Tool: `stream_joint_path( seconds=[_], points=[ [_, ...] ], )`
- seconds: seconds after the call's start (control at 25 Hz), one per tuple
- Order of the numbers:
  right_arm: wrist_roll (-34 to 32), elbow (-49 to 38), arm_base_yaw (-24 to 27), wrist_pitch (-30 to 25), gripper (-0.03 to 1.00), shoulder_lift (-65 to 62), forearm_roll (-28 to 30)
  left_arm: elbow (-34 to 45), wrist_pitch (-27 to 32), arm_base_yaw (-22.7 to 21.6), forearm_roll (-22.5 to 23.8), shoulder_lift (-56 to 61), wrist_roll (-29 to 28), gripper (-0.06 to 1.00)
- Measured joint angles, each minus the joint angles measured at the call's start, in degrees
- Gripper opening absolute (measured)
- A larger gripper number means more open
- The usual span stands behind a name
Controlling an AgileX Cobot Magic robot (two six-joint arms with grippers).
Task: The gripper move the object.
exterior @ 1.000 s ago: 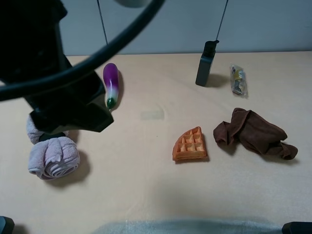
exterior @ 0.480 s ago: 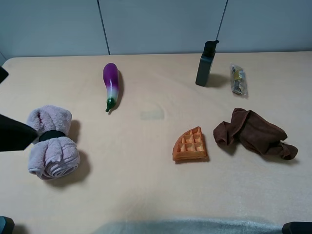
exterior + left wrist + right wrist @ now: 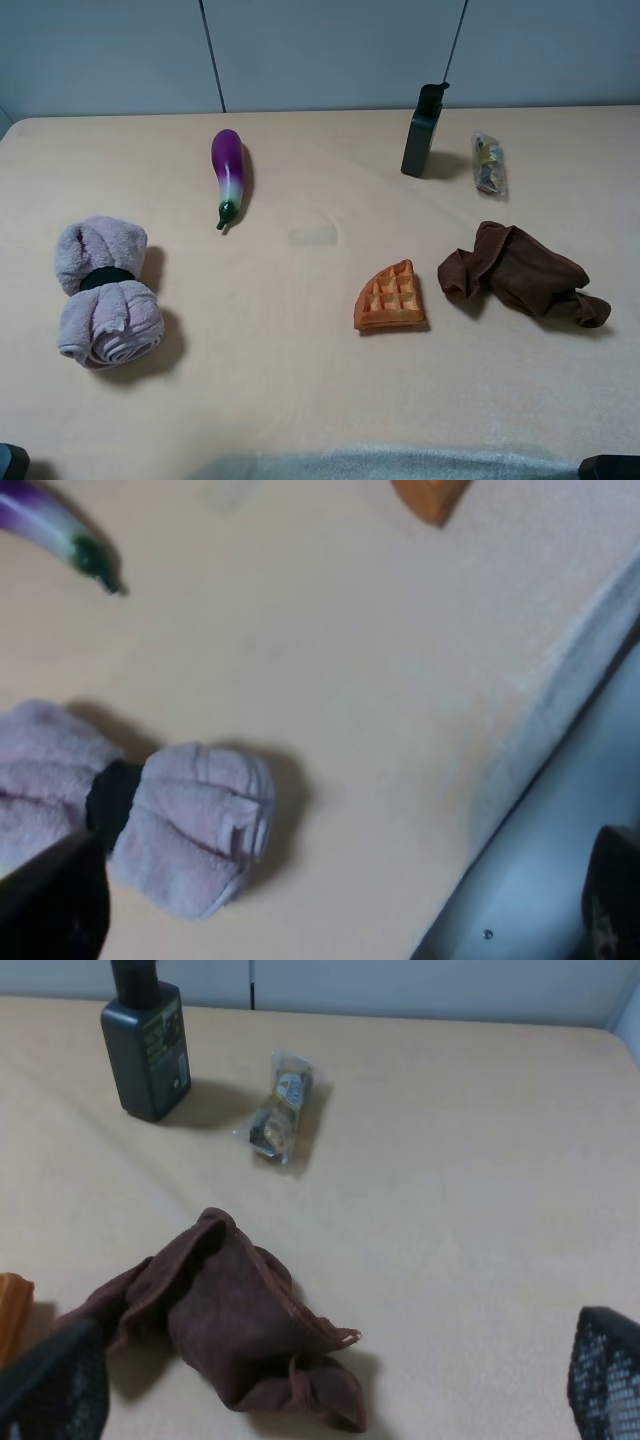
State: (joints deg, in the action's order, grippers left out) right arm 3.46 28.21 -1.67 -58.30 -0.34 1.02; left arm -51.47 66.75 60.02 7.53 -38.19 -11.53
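One eggplant [image 3: 228,173], one waffle [image 3: 390,297], one bottle [image 3: 422,131], two cloths (pink roll [image 3: 103,292] near the desk's [image 3: 300,380] left edge); the left end effector is open, the right partly open.

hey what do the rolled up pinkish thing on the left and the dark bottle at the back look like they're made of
The rolled towel looks like soft terry cloth, matte and fuzzy, with folds and a dark band around its middle. The dark bottle looks like hard plastic with a smooth, slightly glossy surface and a printed label in the right wrist view; plastic is a guess from its look.
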Motion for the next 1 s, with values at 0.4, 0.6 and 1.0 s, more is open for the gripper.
stream_joint_path(
  seconds=[0.4,0.6,1.0],
  points=[
    [0.0,0.0,0.0,0.0,0.69,0.0,0.0,7.0,0.0,-22.9,0.3,11.9,4.1,0.94],
    [0.0,0.0,0.0,0.0,0.69,0.0,0.0,11.0,-0.1,-34.5,0.4,20.4,7.9,0.94],
    [0.0,0.0,0.0,-0.1,0.69,0.0,0.0,20.0,-4.8,-49.7,0.4,34.2,10.6,0.94]
  ],
)
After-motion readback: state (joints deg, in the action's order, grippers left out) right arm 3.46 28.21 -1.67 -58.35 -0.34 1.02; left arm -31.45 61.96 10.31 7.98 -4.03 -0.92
